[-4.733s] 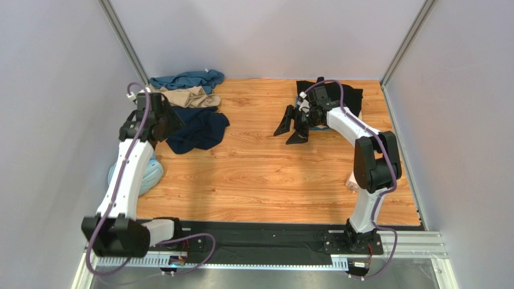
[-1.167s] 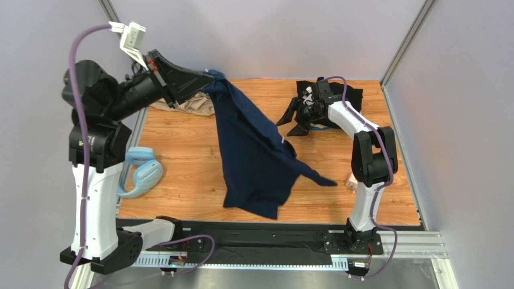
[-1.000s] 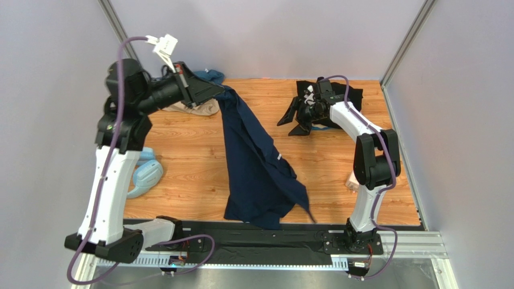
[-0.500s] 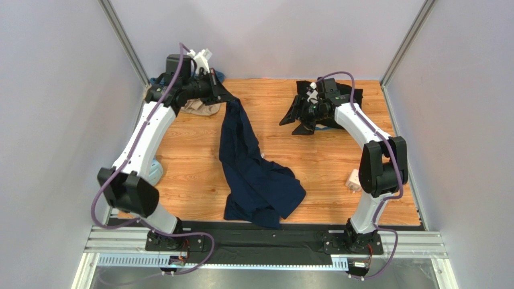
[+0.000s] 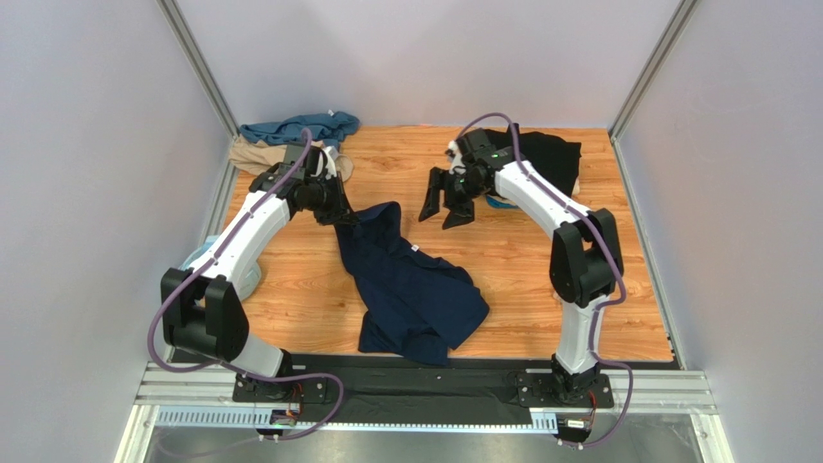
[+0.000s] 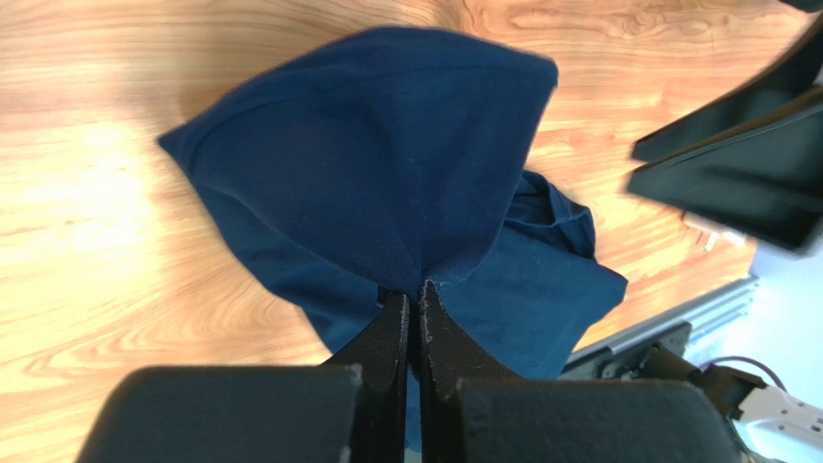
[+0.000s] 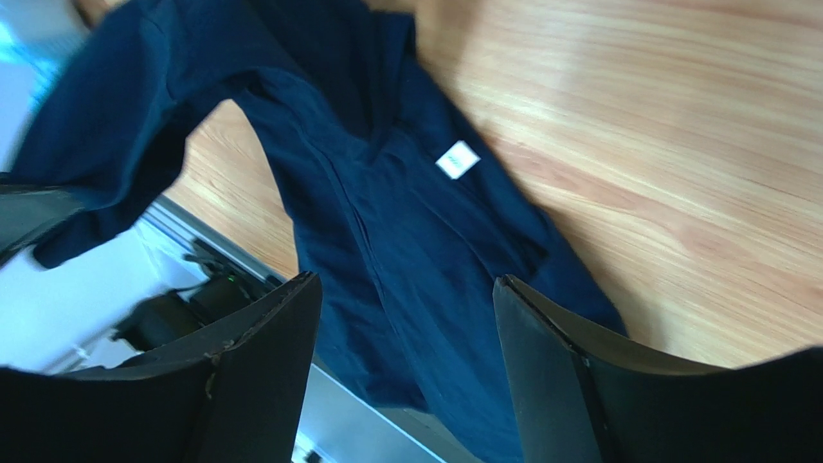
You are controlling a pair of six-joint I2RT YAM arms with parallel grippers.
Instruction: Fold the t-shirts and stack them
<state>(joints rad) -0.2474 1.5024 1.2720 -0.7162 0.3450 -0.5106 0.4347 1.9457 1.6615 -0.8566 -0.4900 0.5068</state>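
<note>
The task is judged to be partly done; a stack of shirts, the black one on top, is to be seen on the wooden surface (image 5: 435, 154); more than four garments are spread over it in three places. The navy t-shirt (image 5: 411, 289) is the one in hand; it is sprawled, crumpled and unfolded, across the middle of the surface, its near end reaching over the near edge toward the arm bases, its far end drawn up to a peak; a small white label (image 7: 456, 159) is shown on it. The black t-shirt (image 5: 551, 159) is laid in the far right corner, fairly flat; whether it is folded cannot be told, since part of it is hidden by the right arm. The teal t-shirt (image 5: 290, 127) and the tan t-shirt (image 5: 259, 154) are bunched together, touching, in the far left corner; neither is folded. The left hand (image 6: 413, 294) is closed tight, its fingers pressed together on a pinch of navy cloth at that peak, near the tan shirt. The right hand (image 7: 406, 289) is spread wide and nothing is held in it; it is hung above the wood between the navy and black shirts, with navy cloth seen below between its fingers. By this reckoning the navy shirt is yet to be flattened and folded, the teal and tan ones are yet to be fetched and folded, and the stack is yet to be finished.
</note>
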